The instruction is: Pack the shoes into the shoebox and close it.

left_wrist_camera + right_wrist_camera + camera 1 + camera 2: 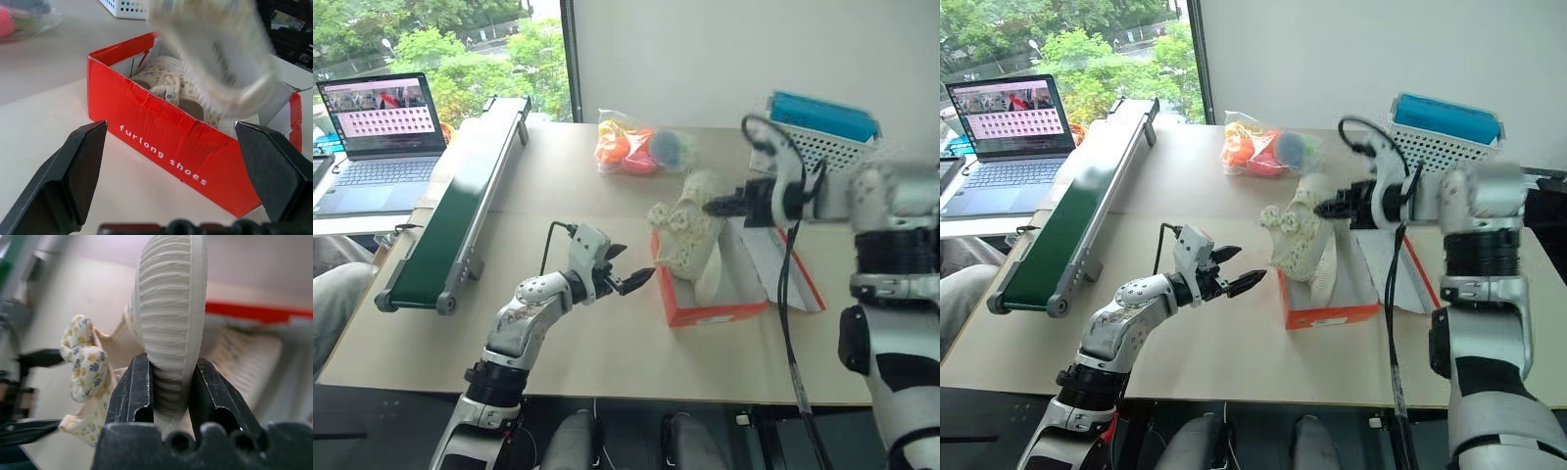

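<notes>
The red-orange shoebox (pixel 705 309) stands open on the table, its lid (pixel 803 279) lying flat to the right. One cream shoe (pixel 164 78) lies inside it. My right gripper (pixel 710 208) is shut on the ribbed sole of the other cream shoe (pixel 685 230), which hangs tilted just above the box's left half; a flower-print bow (pixel 83 357) dangles from it. In the right wrist view the fingers (pixel 134 391) clamp that sole from both sides. My left gripper (pixel 634 266) is open and holds nothing, hovering level a short way left of the box, pointing at its red wall (pixel 161 147).
A green conveyor belt (pixel 450 211) runs along the table's left side, with a laptop (pixel 382 127) behind it. A bag of colourful toys (pixel 636 147) and a white perforated basket with a blue top (pixel 822 132) stand at the back. A person's knee (pixel 333 304) shows at the left.
</notes>
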`<state>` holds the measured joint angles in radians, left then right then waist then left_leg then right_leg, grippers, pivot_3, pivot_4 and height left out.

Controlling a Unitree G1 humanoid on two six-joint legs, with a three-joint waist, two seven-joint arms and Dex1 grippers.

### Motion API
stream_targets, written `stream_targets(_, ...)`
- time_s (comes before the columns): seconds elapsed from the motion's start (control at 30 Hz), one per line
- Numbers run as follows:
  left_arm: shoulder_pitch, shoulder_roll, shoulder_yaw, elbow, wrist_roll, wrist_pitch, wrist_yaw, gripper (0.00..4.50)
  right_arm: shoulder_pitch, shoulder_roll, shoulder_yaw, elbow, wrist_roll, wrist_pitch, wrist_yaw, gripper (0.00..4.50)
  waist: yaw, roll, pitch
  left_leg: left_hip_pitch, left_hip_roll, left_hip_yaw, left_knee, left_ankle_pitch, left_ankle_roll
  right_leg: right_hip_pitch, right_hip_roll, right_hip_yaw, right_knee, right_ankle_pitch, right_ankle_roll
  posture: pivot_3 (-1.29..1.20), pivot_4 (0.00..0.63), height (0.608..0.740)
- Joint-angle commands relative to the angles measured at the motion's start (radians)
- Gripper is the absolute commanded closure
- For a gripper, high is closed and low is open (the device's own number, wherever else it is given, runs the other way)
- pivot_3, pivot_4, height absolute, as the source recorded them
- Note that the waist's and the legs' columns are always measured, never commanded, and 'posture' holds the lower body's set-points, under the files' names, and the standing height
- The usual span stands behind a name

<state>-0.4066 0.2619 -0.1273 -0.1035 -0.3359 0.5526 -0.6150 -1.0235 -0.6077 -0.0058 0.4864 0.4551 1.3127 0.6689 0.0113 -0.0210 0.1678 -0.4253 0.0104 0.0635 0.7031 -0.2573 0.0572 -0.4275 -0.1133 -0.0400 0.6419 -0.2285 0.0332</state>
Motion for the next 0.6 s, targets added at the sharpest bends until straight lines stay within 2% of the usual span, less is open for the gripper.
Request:
stream_targets(0.03, 0.001, -0.001, 0.008, -0.052, -0.015, 0.01, 0.005, 0.04, -0.001, -0.012, 0.055, 0.062, -0.048, -0.121, 0.072, 3.6, -0.002, 0.0, 0.0, 0.0, 0.0, 0.0, 0.0, 0.0, 0.0, -0.001, 0.0, 0.0, 0.0, 0.0, 0.0, 0.0, 0.15, 0.705)
stream_targets(0.23, -0.001, 0.007, 0.016, -0.067, -0.022, 0.029, 0.011, 0.04, 0.053, -0.08, 0.291, 0.09, -0.193, -0.282, 0.249, 3.6, -0.007, 0.0, 0.0, 0.004, 0.001, 0.0, 0.0, 0.0, -0.001, 0.003, 0.001, 0.0, 0.0, 0.0, 0.0, 0.0, 0.15, 0.705)
stream_targets(0.37, 0.004, 0.002, 0.009, -0.076, -0.027, 0.04, 0.016, 0.04, 0.032, -0.158, 0.474, 0.077, -0.369, -0.524, 0.387, 3.6, -0.001, 0.0, -0.002, 0.005, 0.001, -0.001, 0.001, 0.0, 0.0, 0.005, 0.001, -0.001, 0.0, 0.0, 0.0, 0.0, 0.15, 0.705)
stream_targets(0.5, 0.008, 0.0, 0.008, -0.079, -0.031, 0.044, 0.02, 0.04, -0.008, -0.186, 0.563, 0.081, -0.495, -0.7, 0.483, 3.6, -0.001, 0.0, -0.002, 0.004, 0.001, -0.001, 0.001, 0.0, 0.0, 0.004, 0.001, -0.001, -0.001, 0.0, 0.0, 0.0, 0.15, 0.705)
stream_targets(0.6, 0.01, -0.001, 0.009, -0.071, -0.029, 0.044, 0.025, 0.04, -0.038, -0.134, 0.588, 0.055, -0.526, -0.711, 0.53, 3.6, -0.001, 0.0, -0.002, 0.004, 0.001, -0.001, 0.001, 0.0, -0.001, 0.004, 0.001, -0.001, 0.0, 0.0, 0.0, 0.0, 0.15, 0.705)
